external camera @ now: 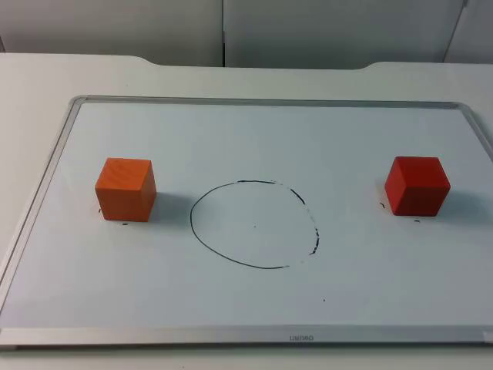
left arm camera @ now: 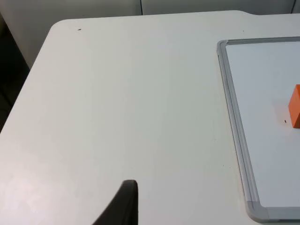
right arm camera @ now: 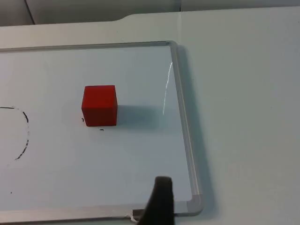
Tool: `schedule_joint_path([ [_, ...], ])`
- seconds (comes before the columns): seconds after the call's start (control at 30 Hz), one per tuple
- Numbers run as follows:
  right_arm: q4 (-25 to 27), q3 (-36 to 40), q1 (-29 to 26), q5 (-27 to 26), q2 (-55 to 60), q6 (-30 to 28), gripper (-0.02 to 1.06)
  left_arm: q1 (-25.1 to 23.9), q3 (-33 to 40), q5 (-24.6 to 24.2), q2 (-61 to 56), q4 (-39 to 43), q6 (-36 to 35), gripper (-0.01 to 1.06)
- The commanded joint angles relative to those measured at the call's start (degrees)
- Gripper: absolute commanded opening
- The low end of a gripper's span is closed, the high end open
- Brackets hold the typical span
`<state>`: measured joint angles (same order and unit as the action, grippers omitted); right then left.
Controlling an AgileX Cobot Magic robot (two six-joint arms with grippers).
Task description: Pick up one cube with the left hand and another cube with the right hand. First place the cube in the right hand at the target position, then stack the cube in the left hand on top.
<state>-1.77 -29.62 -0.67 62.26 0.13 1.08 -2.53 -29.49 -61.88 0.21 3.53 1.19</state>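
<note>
On the whiteboard point(external camera: 254, 308), top view: orange cube point(external camera: 125, 189) left of drawn circle point(external camera: 254, 225), red cube point(external camera: 417, 186) right. Left wrist: left gripper point(left arm camera: 123, 206) off-board, fingers unclear. Right wrist: right gripper point(right arm camera: 159, 202) near board edge, fingers unclear; centre each gripper over its cube before descending
</note>
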Motion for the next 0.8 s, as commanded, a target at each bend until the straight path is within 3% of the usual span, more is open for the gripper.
schedule_joint_path([
  [0.0,0.1,0.4,0.1,-0.5,-0.1,-0.1,0.74,0.4,0.2,0.2,-0.2,-0.1,-0.3,1.05],
  [0.07,0.1,0.4,0.1,-0.5,-0.1,-0.1,0.80,0.4,0.2,0.2,-0.2,-0.1,-0.3,1.05],
  [0.13,0.1,0.4,0.1,-0.5,-0.1,0.0,0.93,0.4,0.2,0.2,-0.2,-0.1,-0.3,1.05],
  [0.17,0.1,0.4,0.1,-0.5,-0.1,0.0,0.93,0.4,0.2,0.2,-0.2,-0.1,-0.3,1.05],
  [0.23,0.1,0.4,0.1,-0.5,-0.1,0.0,1.05,0.4,0.2,0.2,-0.2,-0.1,-0.3,1.05],
  [0.77,0.4,0.4,0.1,-0.5,-0.1,0.0,1.05,0.4,0.2,0.2,-0.2,-0.1,-0.3,1.05],
])
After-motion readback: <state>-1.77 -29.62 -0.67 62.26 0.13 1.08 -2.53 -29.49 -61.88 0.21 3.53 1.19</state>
